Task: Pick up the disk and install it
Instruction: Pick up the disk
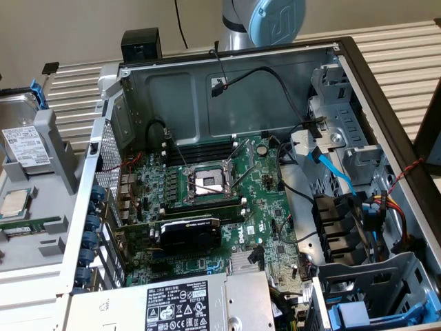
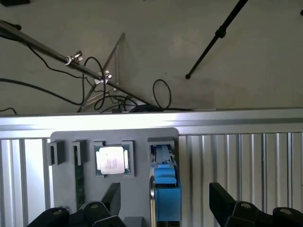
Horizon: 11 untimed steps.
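The disk [image 2: 165,182], a silver metal hard drive in a blue plastic carrier frame, stands on edge in a grey plastic holder rack [image 2: 64,142], untouched. The black two-finger gripper [image 2: 164,203] hangs over it, jaws wide apart and empty, with the frame lined up between them. Step in hand, as judged: approach for pickup. In the exterior view the disk [image 1: 24,141] sits at nine o'clock of the open grey metal computer case [image 1: 172,96]. A grasp calls for straddling the frame squarely.

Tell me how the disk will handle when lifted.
Probably rigid and heavy for its size: the disk is a silver metal block. Its blue carrier frame looks like smooth plastic, so it may slip. Standing edgewise in the grey holder, it could tip.
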Available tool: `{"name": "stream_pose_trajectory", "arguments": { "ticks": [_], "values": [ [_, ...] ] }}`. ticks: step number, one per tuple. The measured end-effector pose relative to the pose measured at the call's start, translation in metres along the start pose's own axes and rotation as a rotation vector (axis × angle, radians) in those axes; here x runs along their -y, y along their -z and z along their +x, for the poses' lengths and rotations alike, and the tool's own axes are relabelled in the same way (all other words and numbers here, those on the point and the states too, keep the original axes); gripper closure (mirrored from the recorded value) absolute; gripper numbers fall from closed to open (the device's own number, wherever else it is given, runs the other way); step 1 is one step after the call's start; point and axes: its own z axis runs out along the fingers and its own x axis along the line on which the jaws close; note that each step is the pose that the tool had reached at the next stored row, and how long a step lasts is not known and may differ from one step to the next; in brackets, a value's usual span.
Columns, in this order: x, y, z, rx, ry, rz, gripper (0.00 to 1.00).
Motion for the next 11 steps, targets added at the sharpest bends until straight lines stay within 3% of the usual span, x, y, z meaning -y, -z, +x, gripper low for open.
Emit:
{"name": "stream_pose_trajectory", "arguments": {
  "ticks": [4,8,11],
  "values": [
    [0.0092,-0.0009,-0.0002,0.0006,0.0,-0.0081,0.17],
    [0.01,-0.0049,0.0017,0.0091,0.0,-0.0191,0.17],
    [0.01,-0.0087,0.002,0.0152,0.001,-0.023,0.17]
  ]
}}
